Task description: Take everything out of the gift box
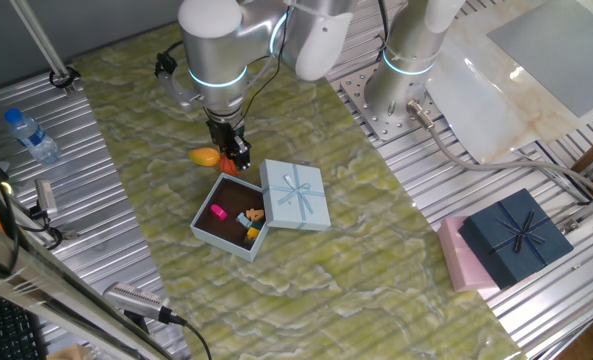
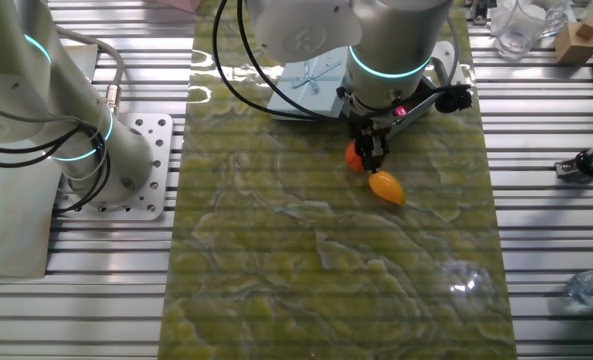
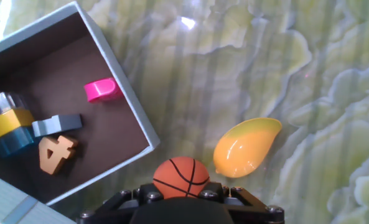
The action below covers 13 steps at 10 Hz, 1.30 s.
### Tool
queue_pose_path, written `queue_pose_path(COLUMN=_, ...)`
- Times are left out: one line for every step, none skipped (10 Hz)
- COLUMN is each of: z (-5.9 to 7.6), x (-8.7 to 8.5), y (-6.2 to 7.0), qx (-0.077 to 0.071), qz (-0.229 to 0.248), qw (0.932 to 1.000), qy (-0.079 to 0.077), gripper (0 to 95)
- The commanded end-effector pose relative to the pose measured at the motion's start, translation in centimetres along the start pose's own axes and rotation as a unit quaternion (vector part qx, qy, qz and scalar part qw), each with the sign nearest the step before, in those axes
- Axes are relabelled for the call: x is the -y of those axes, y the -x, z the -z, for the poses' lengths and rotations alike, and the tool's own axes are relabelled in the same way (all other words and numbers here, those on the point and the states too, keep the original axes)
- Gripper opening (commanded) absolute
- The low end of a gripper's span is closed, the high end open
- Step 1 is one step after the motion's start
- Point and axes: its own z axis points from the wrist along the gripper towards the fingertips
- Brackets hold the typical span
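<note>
A robot arm reaches down over a green marbled mat (image 1: 376,250) on a metal table. Its gripper (image 1: 234,152) hangs just outside the open pale-blue gift box (image 1: 208,203), with an orange toy basketball (image 3: 181,177) between its fingers. The fingertips themselves are hidden behind the ball in the hand view and too small to read in both fixed views, so whether they clamp the ball or have let go cannot be told. Just beside the ball on the mat lies a yellow-orange mango toy (image 3: 245,147), outside the box.

The box has a dark brown floor. In it lie a magenta piece (image 3: 101,89), a grey block (image 3: 57,124), a tan number four (image 3: 55,154), and a yellow and blue stack (image 3: 9,127), partly cut off at the frame edge. The ribboned lid (image 1: 296,194) rests against the box's side. At the table's far edge sit a navy box with a bow (image 1: 514,236) and a pink box (image 1: 460,260), partly hidden beneath it.
</note>
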Motion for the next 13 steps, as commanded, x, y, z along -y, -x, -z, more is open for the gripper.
queue_pose_path(z=0.0, x=0.0, y=0.0, qx=0.000, qz=0.001, qw=1.0000, qy=-0.001, gripper=57.0)
queue_pose_path(z=0.0, x=0.0, y=0.0, qx=0.000, qz=0.001, qw=1.0000, qy=-0.001, gripper=57.0)
queue_pose_path(z=0.0, x=0.0, y=0.0, qx=0.000, qz=0.000, qw=1.0000, qy=-0.001, gripper=57.0)
queue_pose_path(z=0.0, x=0.0, y=0.0, qx=-0.001, qz=-0.001, qw=1.0000, qy=-0.001, gripper=57.0)
queue_pose_path(z=0.0, x=-0.1, y=0.1, qx=-0.003, qz=-0.002, qw=1.0000, qy=-0.001, gripper=57.0)
queue_pose_path(z=0.2, x=-0.2, y=0.3, qx=-0.004, qz=-0.002, qw=1.0000, qy=-0.001, gripper=57.0)
queue_pose_path(z=0.5, x=-0.4, y=0.5, qx=-0.008, qz=-0.004, qw=1.0000, qy=0.000, gripper=57.0)
queue_pose_path(z=1.1, x=-0.9, y=0.9, qx=-0.017, qz=-0.004, qw=0.9999, qy=0.001, gripper=57.0)
queue_pose_path(z=1.4, x=-1.2, y=0.9, qx=-0.023, qz=-0.005, qw=0.9997, qy=0.002, gripper=57.0)
queue_pose_path(z=1.6, x=-1.5, y=0.8, qx=-0.025, qz=-0.004, qw=0.9997, qy=0.002, gripper=57.0)
queue_pose_path(z=1.9, x=-1.7, y=0.5, qx=-0.026, qz=-0.002, qw=0.9997, qy=0.000, gripper=57.0)
queue_pose_path(z=2.2, x=-1.9, y=0.3, qx=-0.028, qz=0.003, qw=0.9996, qy=-0.006, gripper=57.0)
queue_pose_path(z=2.5, x=-2.1, y=0.4, qx=-0.029, qz=0.005, qw=0.9995, qy=-0.010, gripper=57.0)
